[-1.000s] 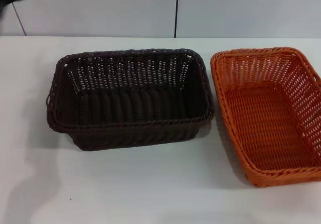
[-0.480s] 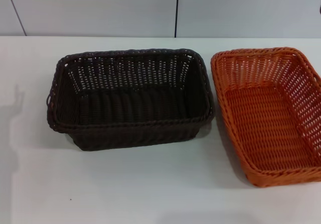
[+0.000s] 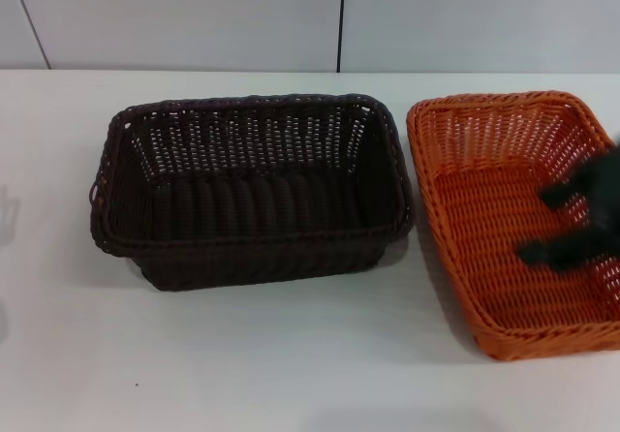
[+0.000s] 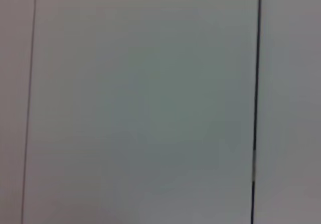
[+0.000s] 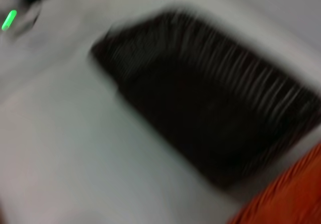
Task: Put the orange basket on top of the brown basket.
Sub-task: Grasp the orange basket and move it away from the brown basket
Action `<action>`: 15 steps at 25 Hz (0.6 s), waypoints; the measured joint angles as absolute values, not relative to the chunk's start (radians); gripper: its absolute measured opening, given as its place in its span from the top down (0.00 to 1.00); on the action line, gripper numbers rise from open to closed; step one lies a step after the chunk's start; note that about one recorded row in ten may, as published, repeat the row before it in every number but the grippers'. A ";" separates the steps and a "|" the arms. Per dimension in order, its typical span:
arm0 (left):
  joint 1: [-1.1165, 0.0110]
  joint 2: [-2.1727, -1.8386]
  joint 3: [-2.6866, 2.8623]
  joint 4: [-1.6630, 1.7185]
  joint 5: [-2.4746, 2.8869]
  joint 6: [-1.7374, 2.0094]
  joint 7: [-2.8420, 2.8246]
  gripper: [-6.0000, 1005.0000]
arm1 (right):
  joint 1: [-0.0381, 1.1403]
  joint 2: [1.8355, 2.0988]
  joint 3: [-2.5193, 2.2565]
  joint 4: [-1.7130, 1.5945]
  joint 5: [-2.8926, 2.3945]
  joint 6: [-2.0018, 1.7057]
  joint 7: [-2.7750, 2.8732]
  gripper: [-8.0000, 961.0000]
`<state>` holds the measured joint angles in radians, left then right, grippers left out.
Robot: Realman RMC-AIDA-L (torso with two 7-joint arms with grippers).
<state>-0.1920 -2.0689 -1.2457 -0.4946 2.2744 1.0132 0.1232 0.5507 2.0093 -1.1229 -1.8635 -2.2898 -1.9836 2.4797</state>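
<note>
The orange basket (image 3: 504, 229) stands empty on the white table (image 3: 291, 354) at the right. The brown basket (image 3: 252, 185) stands empty beside it at the centre, a small gap between them. My right gripper (image 3: 542, 225) is a blurred black shape above the right half of the orange basket's inside, its two fingers apart and holding nothing. The right wrist view shows the brown basket (image 5: 200, 113) blurred, and a corner of the orange basket (image 5: 291, 199). My left gripper is out of view.
A pale panelled wall (image 3: 339, 15) runs behind the table's far edge. The left wrist view shows only wall panels (image 4: 150, 108) with dark seams. White table top lies in front of both baskets.
My right gripper, only a dark edge at the top right half a second ago, has come down over the orange basket. The left arm left the top left corner. The baskets have not moved.
</note>
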 joint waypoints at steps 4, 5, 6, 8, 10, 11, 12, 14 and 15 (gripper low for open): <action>-0.201 -2.068 -1.246 -0.474 2.258 1.008 0.128 0.16 | 0.531 2.006 -1.087 -1.892 -2.326 -2.100 2.453 0.25; -0.202 -2.068 -1.245 -0.471 2.253 1.006 0.128 0.16 | 0.527 2.005 -1.084 -1.894 -2.331 -2.123 2.445 0.25; -0.203 -2.068 -1.245 -0.469 2.249 1.004 0.128 0.16 | 0.517 2.003 -1.086 -1.896 -2.352 -2.151 2.431 0.25; -0.205 -2.068 -1.245 -0.467 2.236 0.991 0.128 0.16 | 0.512 2.003 -1.092 -1.896 -2.368 -2.156 2.424 0.25; -0.208 -2.068 -1.245 -0.466 2.232 0.986 0.129 0.16 | 0.506 2.007 -1.102 -1.888 -2.393 -2.161 2.413 0.25; -0.209 -2.068 -1.245 -0.466 2.230 0.985 0.129 0.16 | 0.503 2.012 -1.109 -1.877 -2.401 -2.162 2.406 0.25; -0.211 -2.068 -1.245 -0.466 2.230 0.984 0.129 0.16 | 0.502 2.015 -1.115 -1.869 -2.404 -2.163 2.402 0.25; -0.212 -2.068 -1.244 -0.466 2.230 0.984 0.129 0.16 | 0.498 2.026 -1.136 -1.844 -2.425 -2.158 2.387 0.25; -0.212 -2.069 -1.244 -0.466 2.230 0.983 0.129 0.16 | 0.496 2.035 -1.147 -1.837 -2.446 -2.152 2.377 0.25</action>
<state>-0.2124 -2.0686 -1.2441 -0.4658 2.2300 0.9832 0.1294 0.4964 2.0347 -1.1467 -1.8374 -2.4456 -2.1519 2.3772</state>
